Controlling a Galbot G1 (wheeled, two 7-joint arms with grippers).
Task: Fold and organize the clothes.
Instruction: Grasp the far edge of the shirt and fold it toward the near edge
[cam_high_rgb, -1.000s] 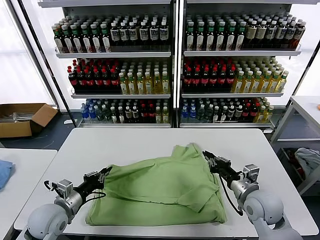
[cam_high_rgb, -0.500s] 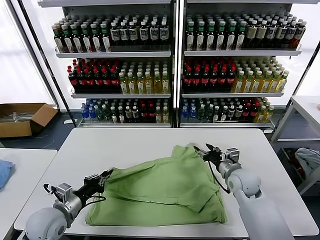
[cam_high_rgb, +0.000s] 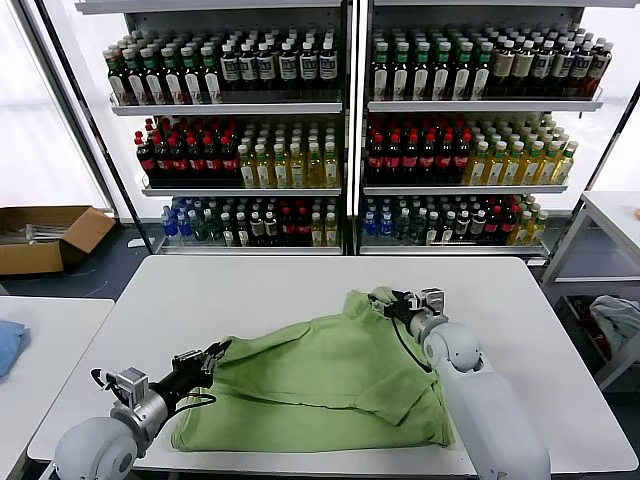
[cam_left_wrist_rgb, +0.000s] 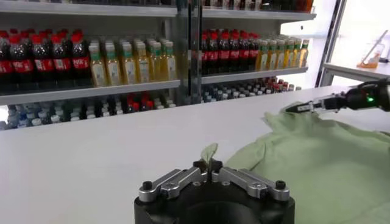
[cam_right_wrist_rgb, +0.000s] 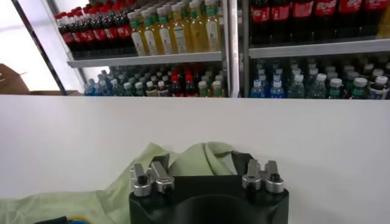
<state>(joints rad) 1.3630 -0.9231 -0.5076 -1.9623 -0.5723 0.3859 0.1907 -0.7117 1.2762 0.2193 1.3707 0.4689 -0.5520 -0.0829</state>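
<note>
A light green shirt (cam_high_rgb: 320, 385) is spread across the near half of a white table (cam_high_rgb: 250, 285), partly folded, with a raised point of fabric at its far right end. The left gripper (cam_high_rgb: 213, 354) is seen low at the near left, at the shirt's left edge; in the left wrist view its fingers (cam_left_wrist_rgb: 210, 172) are drawn together and a small tongue of green cloth is pinched between them. The right gripper (cam_high_rgb: 385, 303) is placed at the far right tip of the shirt, its arm reaching in from the near right. In the right wrist view the right gripper (cam_right_wrist_rgb: 204, 173) is shown with its fingers standing apart and green fabric bunched between and just beyond them; whether the cloth is actually gripped cannot be told. The same gripper is also seen far off in the left wrist view, resting at the shirt's peak (cam_left_wrist_rgb: 292, 112).

Beyond the table, shelves of bottled drinks (cam_high_rgb: 340, 130) are ranged along the far wall. A cardboard box (cam_high_rgb: 45, 235) is set on the floor at the far left, and a second table (cam_high_rgb: 40, 340) stands beside the first on the left
</note>
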